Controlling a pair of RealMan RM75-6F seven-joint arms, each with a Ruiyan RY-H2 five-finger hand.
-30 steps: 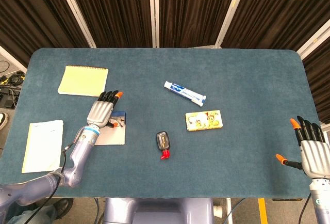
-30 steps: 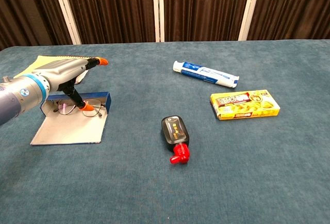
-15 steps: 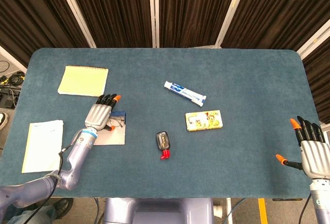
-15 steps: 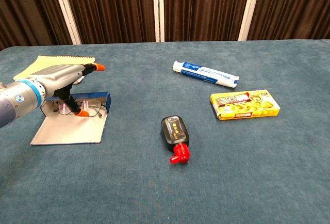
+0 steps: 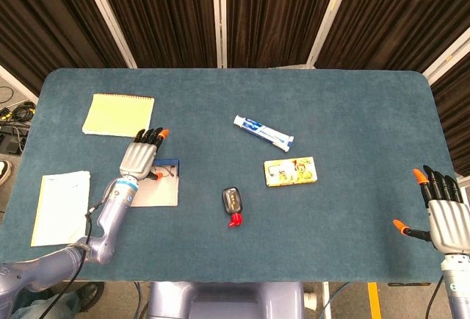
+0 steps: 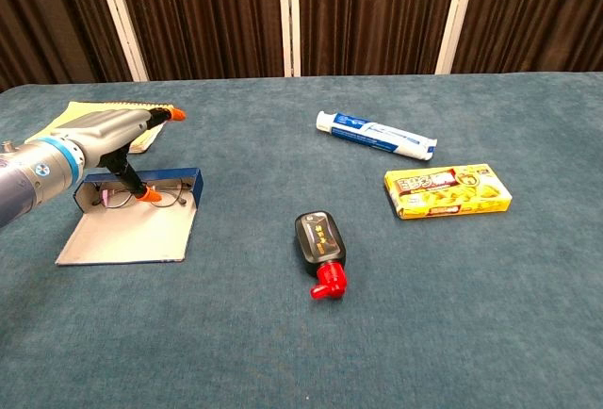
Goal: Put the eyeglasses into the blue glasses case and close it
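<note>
The blue glasses case point(image 6: 196, 188) lies open at the table's left, its grey lid point(image 6: 127, 235) folded flat toward the front. The thin-framed eyeglasses point(image 6: 168, 195) lie inside the blue tray. My left hand point(image 6: 104, 136) hovers over the case's left half with fingers stretched out, its thumb pointing down at the middle of the glasses. It holds nothing. From the head view the case point(image 5: 163, 187) shows just right of the left hand point(image 5: 139, 159). My right hand point(image 5: 444, 216) rests far off at the front right corner, fingers spread.
A yellow notepad point(image 5: 119, 115) lies behind the case and a white paper point(image 5: 60, 207) to its left. A toothpaste tube point(image 5: 263, 133), a yellow box point(image 5: 291, 171) and a small black item with a red end point(image 5: 233, 204) lie mid-table.
My left hand has drifted left and back over the case, its thumb still over the glasses. The glasses stay in the case. The right hand has not moved.
</note>
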